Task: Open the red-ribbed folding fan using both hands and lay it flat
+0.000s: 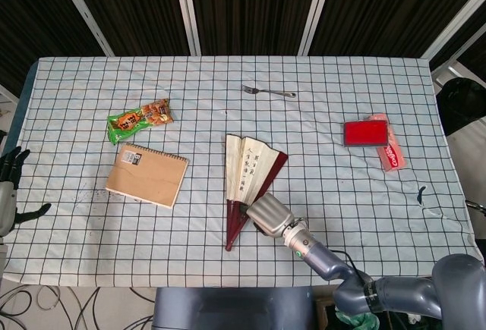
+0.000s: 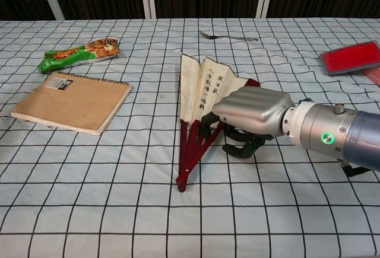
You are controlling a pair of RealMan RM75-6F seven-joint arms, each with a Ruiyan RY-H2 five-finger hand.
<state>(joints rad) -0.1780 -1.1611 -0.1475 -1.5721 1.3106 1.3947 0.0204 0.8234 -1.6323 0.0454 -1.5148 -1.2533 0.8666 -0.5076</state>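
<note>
From the head view, the red-ribbed folding fan with cream paper leaves [image 1: 249, 178] lies near the middle of the checked tablecloth [image 1: 319, 193], partly spread, its pivot end toward the robot and its leaves pointing away. The right hand [image 1: 269, 216] sits over the right-hand ribs just above the pivot; from here its silver back hides the fingers, so whether they clamp anything cannot be told. The left hand [image 1: 9, 186] waits at the far left table edge, well apart from the fan, dark fingers spread and holding nothing. Also on the cloth: a brown spiral notebook [image 1: 146, 175], a green and orange snack packet [image 1: 137, 121], a metal fork [image 1: 268, 90], a red flat case [image 1: 365, 132] and a pink tube [image 1: 392, 152] beside it.

In the chest view the right hand [image 2: 252, 118] has its dark fingers [image 2: 240, 148] curled down beside the red ribs, tips on the cloth; they touch or nearly touch the ribs, but a true grip cannot be seen. The fan [image 2: 205, 92] bears columns of black brush characters, too small to read. The notebook [image 2: 74, 101] carries a small dark label, unreadable; the snack packet [image 2: 80, 52] shows print I cannot make out.

The fan looks light, its ribs thin and stiff, its paper easy to crease or tear. Best held by the outer guard ribs, one per hand, never by the paper
</note>
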